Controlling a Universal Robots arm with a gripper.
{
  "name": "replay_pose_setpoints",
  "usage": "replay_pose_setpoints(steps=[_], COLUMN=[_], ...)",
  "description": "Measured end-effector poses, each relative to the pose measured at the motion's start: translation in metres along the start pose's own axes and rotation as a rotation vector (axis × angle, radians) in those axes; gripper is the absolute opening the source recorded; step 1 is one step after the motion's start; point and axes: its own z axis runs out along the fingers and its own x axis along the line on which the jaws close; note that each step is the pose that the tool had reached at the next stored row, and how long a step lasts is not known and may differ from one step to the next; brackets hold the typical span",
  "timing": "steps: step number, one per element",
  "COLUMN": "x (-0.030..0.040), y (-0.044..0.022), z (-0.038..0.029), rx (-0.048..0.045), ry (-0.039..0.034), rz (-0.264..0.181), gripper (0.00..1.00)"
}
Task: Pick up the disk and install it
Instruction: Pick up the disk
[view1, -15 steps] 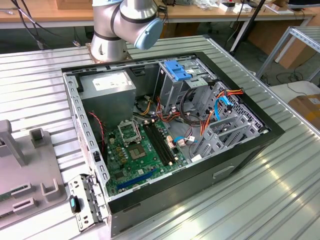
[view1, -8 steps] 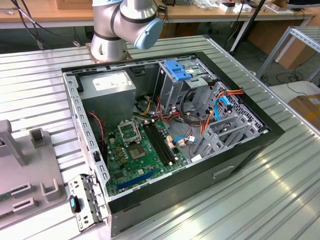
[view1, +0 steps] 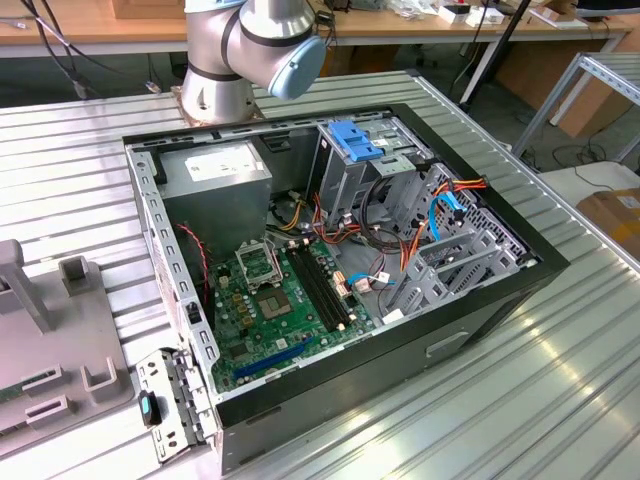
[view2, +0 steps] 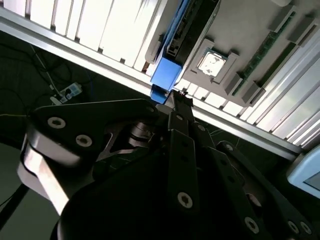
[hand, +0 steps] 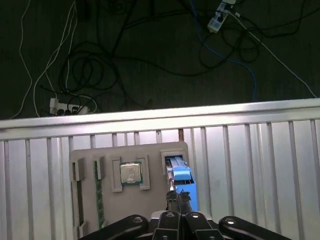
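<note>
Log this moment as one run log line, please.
disk: standing in grey fixture slot beside processor chip | gripper: at its blue end | computer case: open, disk not installed

Blue-framed disk (hand: 181, 175), standing on edge, in grey holder (hand: 130, 205) slot

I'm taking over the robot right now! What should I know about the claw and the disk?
The claw is at the blue end of the disk, seen in both wrist views. Whether it is clamped cannot be told.
The disk stands on edge in its slot in the grey tray, beside a chip.
Done: the claw is at the disk.
Left: the disk is not lifted yet and not in the open computer case.
</note>
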Motion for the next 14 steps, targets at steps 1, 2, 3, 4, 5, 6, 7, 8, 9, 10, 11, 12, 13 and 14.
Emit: replay_pose_setpoints(steps=[1, 2, 3, 4, 5, 6, 7, 8, 9, 10, 11, 12, 13, 14], x=[0.0, 0.0, 0.0, -0.0001, -0.0002, -0.0004, -0.0005, -0.0008, -0.0009, -0.0011, -0.0012, -0.0011, -0.0011, -0.0012], y=[0.0, 0.0, 0.0, -0.0001, -0.0005, -0.0012, -0.0021, -0.0033, -0.0045, -0.0052, -0.0056, -0.0057, -0.0057, -0.0057], z=[0.0, 0.0, 0.0, 0.0, -0.0001, 0.0, 0.0, 0.0001, 0.0, 0.0001, 0.0008, 0.0013, 0.0019, 0.0024], rx=[0.0, 0.0, 0.0001, 0.0002, 0.0, 0.0, 0.0001, 0.0002, 0.0001, 0.0001, 0.0003, 0.0001, 0.0008, 0.0014], ry=[0.0, 0.0, 0.0002, 0.0007, 0.001, 0.0011, 0.0012, 0.0012, 0.0013, 0.0013, 0.0004, -0.0013, -0.0034, -0.0045], rz=[0.0, -0.001, -0.005, -0.017, -0.024, -0.028, -0.03, -0.032, -0.033, -0.033, -0.034, -0.036, -0.037, -0.037], gripper=[0.11, 0.11, 0.11, 0.11, 0.11, 0.11, 0.11, 0.11, 0.11, 0.11, 0.11, 0.11, 0.11, 0.11])
